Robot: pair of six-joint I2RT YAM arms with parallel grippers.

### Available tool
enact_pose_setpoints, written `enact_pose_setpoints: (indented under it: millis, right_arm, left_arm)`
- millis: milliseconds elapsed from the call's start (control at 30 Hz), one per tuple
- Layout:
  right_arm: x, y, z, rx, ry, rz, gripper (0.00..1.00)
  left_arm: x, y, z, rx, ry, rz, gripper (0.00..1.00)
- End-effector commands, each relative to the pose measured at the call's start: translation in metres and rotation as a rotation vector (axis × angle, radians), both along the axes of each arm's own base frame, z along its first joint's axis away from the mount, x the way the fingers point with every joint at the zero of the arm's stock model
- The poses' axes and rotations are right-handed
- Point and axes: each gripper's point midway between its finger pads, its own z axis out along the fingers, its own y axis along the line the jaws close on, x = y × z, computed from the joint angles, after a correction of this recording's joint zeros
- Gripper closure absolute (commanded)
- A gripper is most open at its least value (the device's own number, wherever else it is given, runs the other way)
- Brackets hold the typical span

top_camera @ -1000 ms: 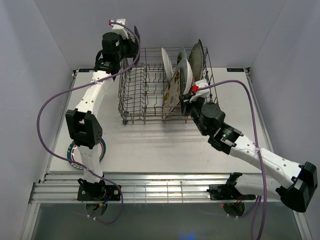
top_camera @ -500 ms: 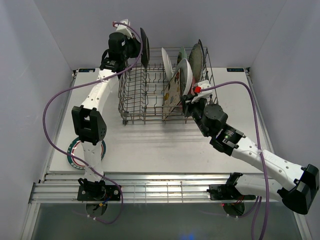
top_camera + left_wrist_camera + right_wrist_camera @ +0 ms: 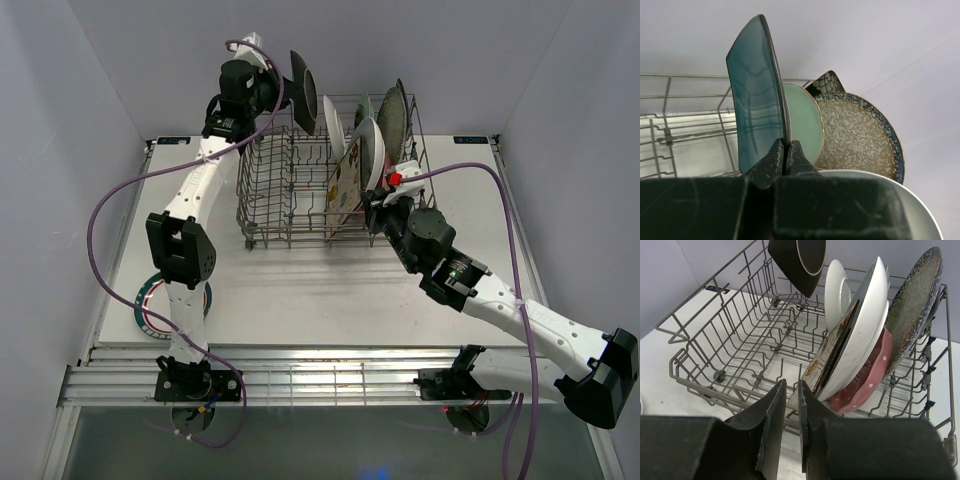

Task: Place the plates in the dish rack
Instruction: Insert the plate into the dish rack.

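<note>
My left gripper [image 3: 283,93] [image 3: 785,145] is shut on the lower rim of a teal plate [image 3: 303,92] [image 3: 757,95], which it holds on edge above the back rail of the dish rack [image 3: 270,190] [image 3: 715,340]. The same plate shows dark at the top of the right wrist view [image 3: 800,262]. Several plates stand in the rack's right half: a floral square [image 3: 832,352], a big white one [image 3: 867,320], a pink dotted one [image 3: 870,375], a speckled one [image 3: 860,135] and a mint green one [image 3: 805,120]. My right gripper [image 3: 372,205] [image 3: 791,385] hovers at the rack's front right rail, its jaws a narrow gap apart with nothing between them.
A round plate with a teal and red rim [image 3: 150,300] lies on the table at the near left, partly under the left arm. The rack's left half holds only bare tines. Purple cables loop beside both arms. Walls close in at the left, right and back.
The left arm has swung the teal plate to the right, from behind the rack's back-left corner to above its back rail. The right arm has hardly moved.
</note>
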Motion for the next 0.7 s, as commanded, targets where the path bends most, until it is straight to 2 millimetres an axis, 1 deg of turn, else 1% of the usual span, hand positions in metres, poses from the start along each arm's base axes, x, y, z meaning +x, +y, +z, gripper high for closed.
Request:
enact_pose_setpoints:
  millis: [0, 100, 133, 200, 233, 300, 400, 433, 533, 667]
  right_arm:
    - [0.001, -0.006, 0.013, 0.039, -0.028, -0.022, 0.79]
    - [0.000, -0.006, 0.013, 0.041, -0.027, -0.021, 0.78]
    - [0.000, -0.006, 0.012, 0.041, -0.027, -0.019, 0.78]
    - [0.000, -0.007, 0.012, 0.041, -0.027, -0.022, 0.79]
    - [0.000, -0.007, 0.012, 0.040, -0.026, -0.024, 0.79]
    - [-0.001, -0.009, 0.011, 0.042, -0.027, -0.029, 0.79]
    - [-0.002, -0.011, 0.011, 0.043, -0.028, -0.030, 0.79]
    - [-0.002, -0.011, 0.012, 0.043, -0.029, -0.032, 0.79]
    - [-0.003, -0.013, 0.011, 0.045, -0.029, -0.036, 0.79]
    - [-0.003, -0.015, 0.011, 0.045, -0.031, -0.041, 0.79]
  left_arm:
    - [-0.023, -0.018, 0.086, -0.102, -0.199, -0.068, 1.00]
    - [-0.022, -0.027, 0.081, -0.103, -0.192, -0.080, 1.00]
    - [-0.024, -0.031, 0.085, -0.107, -0.199, -0.091, 1.00]
    - [-0.023, -0.038, 0.080, -0.110, -0.195, -0.117, 1.00]
    - [-0.025, -0.041, 0.085, -0.122, -0.203, -0.125, 1.00]
    - [-0.024, -0.047, 0.082, -0.138, -0.198, -0.146, 1.00]
    - [-0.028, -0.060, 0.080, -0.159, -0.197, -0.183, 1.00]
    - [-0.028, -0.067, 0.077, -0.160, -0.196, -0.196, 1.00]
    - [-0.032, -0.077, 0.078, -0.151, -0.212, -0.215, 1.00]
    - [-0.033, -0.076, 0.085, -0.143, -0.241, -0.211, 1.00]
